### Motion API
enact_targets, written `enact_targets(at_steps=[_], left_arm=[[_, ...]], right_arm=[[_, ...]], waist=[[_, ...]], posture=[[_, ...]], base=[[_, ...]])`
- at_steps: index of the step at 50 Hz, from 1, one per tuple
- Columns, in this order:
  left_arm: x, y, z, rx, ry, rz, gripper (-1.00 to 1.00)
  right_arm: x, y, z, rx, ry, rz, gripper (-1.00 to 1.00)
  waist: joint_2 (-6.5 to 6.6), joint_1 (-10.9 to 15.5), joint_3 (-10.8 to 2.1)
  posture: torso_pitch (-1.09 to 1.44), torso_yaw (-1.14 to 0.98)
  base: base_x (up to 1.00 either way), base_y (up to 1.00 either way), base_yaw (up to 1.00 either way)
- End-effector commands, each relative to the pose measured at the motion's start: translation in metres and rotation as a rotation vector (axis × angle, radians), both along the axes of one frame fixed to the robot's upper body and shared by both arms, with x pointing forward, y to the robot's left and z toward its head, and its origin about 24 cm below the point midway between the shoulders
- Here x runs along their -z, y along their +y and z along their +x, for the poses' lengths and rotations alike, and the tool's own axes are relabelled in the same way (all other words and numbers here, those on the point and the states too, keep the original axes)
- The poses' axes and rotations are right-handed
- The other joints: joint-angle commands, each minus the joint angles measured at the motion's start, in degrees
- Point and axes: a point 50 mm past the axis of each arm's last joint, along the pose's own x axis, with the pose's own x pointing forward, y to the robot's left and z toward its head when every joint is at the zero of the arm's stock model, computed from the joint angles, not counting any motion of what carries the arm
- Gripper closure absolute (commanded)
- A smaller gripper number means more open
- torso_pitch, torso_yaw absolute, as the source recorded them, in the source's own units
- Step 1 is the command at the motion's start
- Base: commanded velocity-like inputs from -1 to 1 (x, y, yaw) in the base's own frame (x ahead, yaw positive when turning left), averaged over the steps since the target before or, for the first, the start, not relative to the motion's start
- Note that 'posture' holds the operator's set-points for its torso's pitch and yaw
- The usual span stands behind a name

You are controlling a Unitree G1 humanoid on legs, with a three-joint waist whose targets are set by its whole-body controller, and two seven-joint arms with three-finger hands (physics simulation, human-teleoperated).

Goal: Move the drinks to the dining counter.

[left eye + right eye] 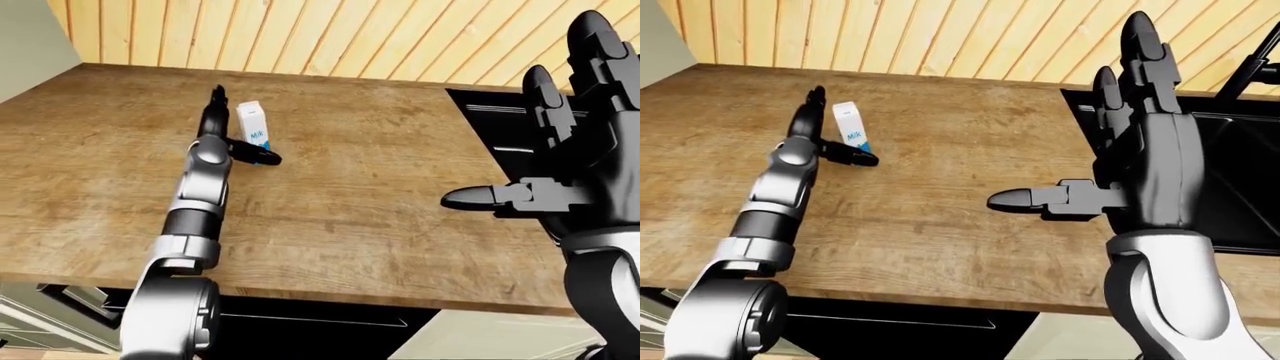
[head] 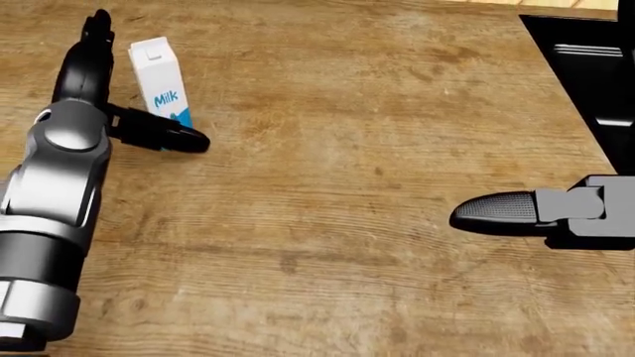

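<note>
A white and blue milk carton [image 2: 158, 80] stands upright on the wooden counter [image 2: 348, 149], at the upper left of the head view. My left hand [image 2: 139, 85] is open around it. The long fingers [image 2: 91, 44] lie along the carton's left side and the thumb [image 2: 169, 136] crosses in front of its lower end. Whether they touch the carton I cannot tell. My right hand [image 1: 1090, 135] is raised at the right, open, fingers upright and thumb pointing left, holding nothing.
A black sink [image 2: 595, 67] is set into the counter at the right, with a dark faucet [image 1: 1252, 71] above it. A wood-slat wall [image 1: 350, 37] runs behind the counter. The counter's near edge [image 1: 330, 289] has dark cabinets below.
</note>
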Motion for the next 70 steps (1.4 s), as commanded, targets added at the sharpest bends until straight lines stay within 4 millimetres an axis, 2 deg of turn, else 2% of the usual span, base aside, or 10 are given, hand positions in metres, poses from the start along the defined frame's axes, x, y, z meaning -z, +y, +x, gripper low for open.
enact_targets(at_steps=[1,7,15,16,33,35,38,39,45,70], left_arm=[[-0.029,-0.005,0.002,0.018,-0.115,0.011,-1.0],[-0.027,-0.006,0.004,0.02,-0.11,0.01,-0.95],[-0.026,-0.008,0.005,0.02,-0.106,0.01,-0.73],[-0.026,-0.008,0.005,0.021,-0.106,0.01,-0.61],[-0.028,-0.007,0.005,0.023,-0.123,0.004,0.26],[-0.03,-0.006,0.004,0.022,-0.131,-0.002,0.43],[-0.031,-0.005,0.003,0.022,-0.136,-0.004,0.8],[-0.031,-0.005,0.002,0.023,-0.14,-0.002,1.0],[-0.031,-0.005,-0.004,0.038,-0.147,-0.007,1.0],[-0.098,-0.017,-0.082,0.185,-0.227,0.037,1.0]], right_arm=[[-0.008,-0.001,-0.004,0.009,-0.063,-0.001,-1.0],[-0.007,-0.001,-0.004,0.01,-0.062,-0.001,-1.0],[-0.006,-0.001,-0.003,0.011,-0.062,-0.001,-1.0],[-0.006,-0.001,-0.003,0.011,-0.061,0.0,-1.0],[-0.007,-0.002,-0.003,0.011,-0.063,0.0,-1.0],[-0.007,-0.002,-0.004,0.011,-0.063,0.0,-1.0],[-0.008,-0.002,-0.004,0.012,-0.063,0.0,-1.0],[-0.008,-0.002,-0.004,0.012,-0.065,0.0,-1.0],[-0.01,-0.004,-0.006,0.015,-0.067,0.0,-1.0],[-0.01,-0.002,-0.006,0.013,-0.07,-0.004,-1.0]], waist=[[0.06,-0.01,-1.44],[0.01,0.01,-1.44],[0.02,0.01,-1.48],[0.03,0.01,-1.49],[0.14,0.01,-1.67],[0.13,0.02,-1.64],[0.15,-0.02,-1.7],[0.14,-0.05,-1.69],[0.15,-0.11,-1.73],[0.08,-0.2,-0.42]], posture=[[0.0,0.0],[0.0,0.0],[0.0,0.0],[0.0,0.0],[0.0,0.0],[0.0,0.0],[0.0,0.0],[0.0,0.0],[0.0,0.0],[0.0,0.0]], base=[[0.0,0.0,0.0],[0.0,0.0,0.0],[0.0,0.0,0.0],[0.0,0.0,0.0],[0.0,0.0,0.0],[0.0,0.0,0.0],[0.0,0.0,0.0],[0.0,0.0,0.0],[0.0,0.0,0.0],[0.0,0.0,0.0]])
